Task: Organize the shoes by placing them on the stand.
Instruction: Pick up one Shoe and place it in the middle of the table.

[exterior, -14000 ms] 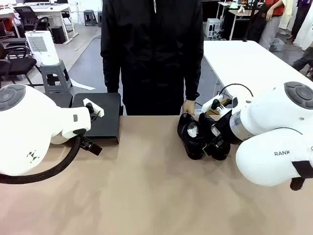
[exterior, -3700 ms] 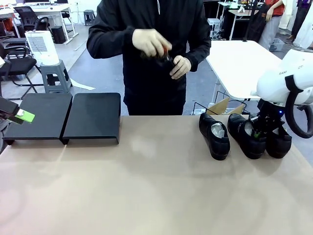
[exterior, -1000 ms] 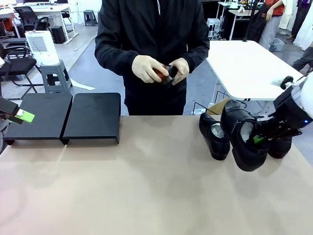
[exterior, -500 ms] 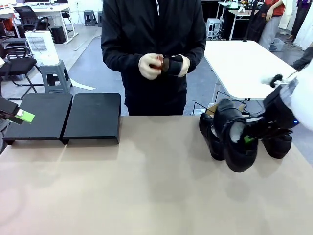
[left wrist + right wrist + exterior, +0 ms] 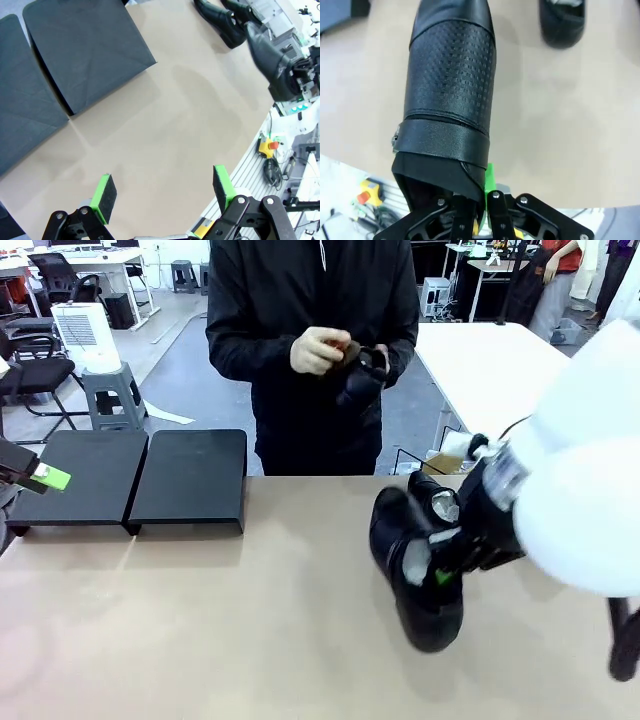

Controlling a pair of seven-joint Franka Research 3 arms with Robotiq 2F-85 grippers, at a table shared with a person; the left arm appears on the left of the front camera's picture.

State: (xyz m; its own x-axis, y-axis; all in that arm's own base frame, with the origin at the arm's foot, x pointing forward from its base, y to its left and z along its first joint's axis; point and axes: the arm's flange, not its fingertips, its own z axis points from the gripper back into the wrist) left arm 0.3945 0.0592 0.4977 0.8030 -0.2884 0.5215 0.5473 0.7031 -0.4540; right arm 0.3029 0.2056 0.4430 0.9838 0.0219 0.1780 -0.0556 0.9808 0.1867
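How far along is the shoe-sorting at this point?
Done: nothing; both sections of the stand carry no shoes. In hand: the right tool is shut on one shoe, lifted off the table. Left: that shoe plus a second shoe lying on the table behind it and a third shoe in the person's hands. The left tool hangs open.

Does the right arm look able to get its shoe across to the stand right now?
Probably yes: the right gripper is shut on a shoe held above the tabletop, which is bare between it and the stand, and the person's hands are up at chest height.
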